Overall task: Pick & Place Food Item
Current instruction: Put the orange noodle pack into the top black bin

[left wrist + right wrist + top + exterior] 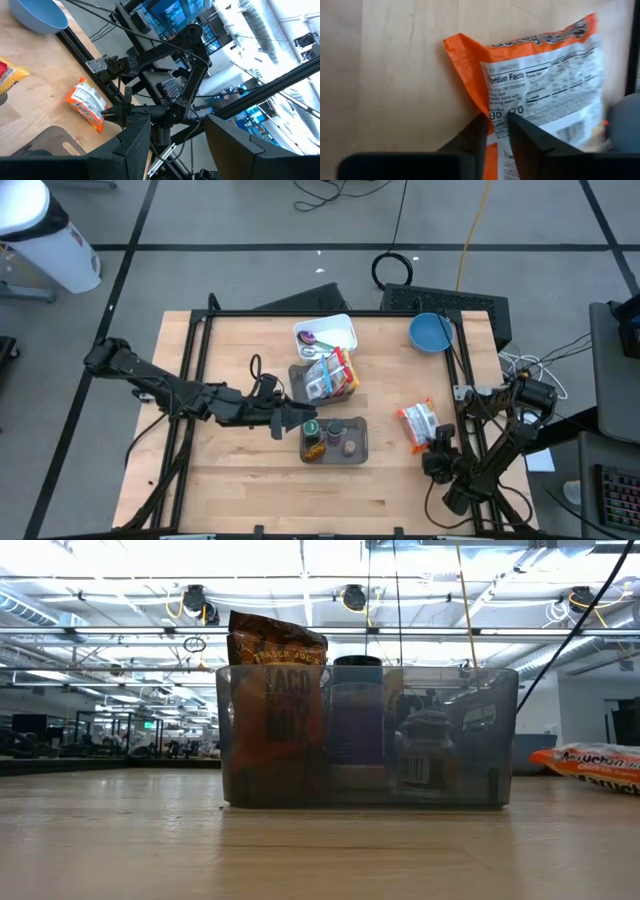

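Pinching the packet's near edge

Lay flat on the table: orange snack packet (545, 85), long axis running straight ahead of the right gripper (496, 131), fingers narrowed onto its corner. Sat farther off, half-open over the grey bin (357, 442): left gripper (297, 420).

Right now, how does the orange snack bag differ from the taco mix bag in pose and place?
The orange snack bag lies flat on the bare table; the taco mix bag stands upright inside the grey bin. The right gripper pinches the snack bag's edge; no gripper touches the taco mix bag. Both are sealed food bags.
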